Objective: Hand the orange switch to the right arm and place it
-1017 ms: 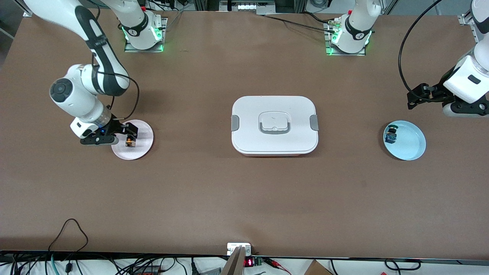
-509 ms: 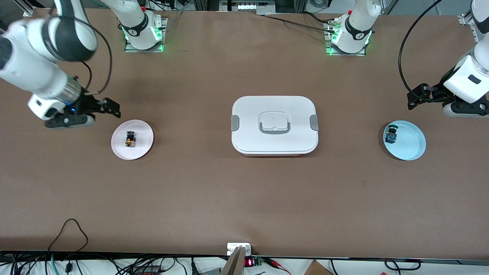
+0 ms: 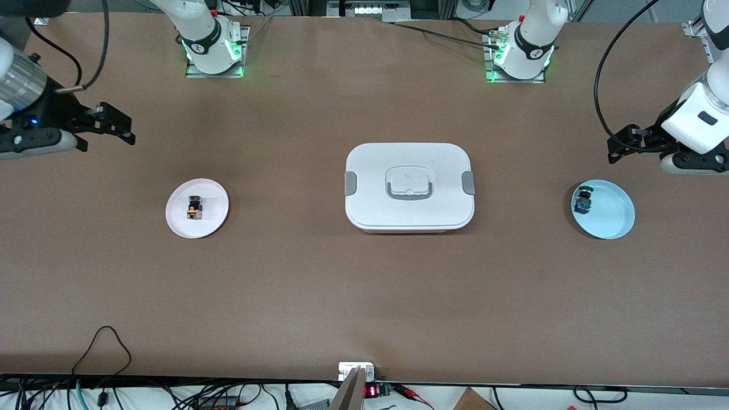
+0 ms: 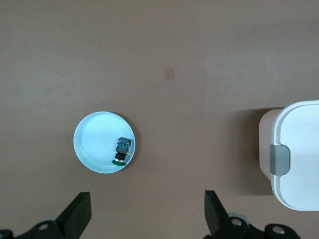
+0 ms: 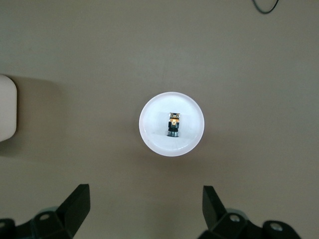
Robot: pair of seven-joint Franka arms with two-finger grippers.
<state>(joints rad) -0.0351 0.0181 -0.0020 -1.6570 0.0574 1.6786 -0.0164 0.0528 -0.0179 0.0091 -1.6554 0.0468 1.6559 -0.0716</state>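
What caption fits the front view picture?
Orange switch rests on the pink plate; open right gripper hangs above the table.

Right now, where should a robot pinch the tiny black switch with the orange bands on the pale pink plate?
Probably from straight above, pinching its black body across the narrow width. The tiny black switch with orange bands lies on its side on the shallow pale pink plate, so its long sides are exposed. The open right gripper is nearest, over bare table; the open left gripper waits.

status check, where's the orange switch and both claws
Both claws open, empty: right claw raised at its table end, left claw waiting near the blue plate. Orange switch on the pink plate. Nothing in the way.
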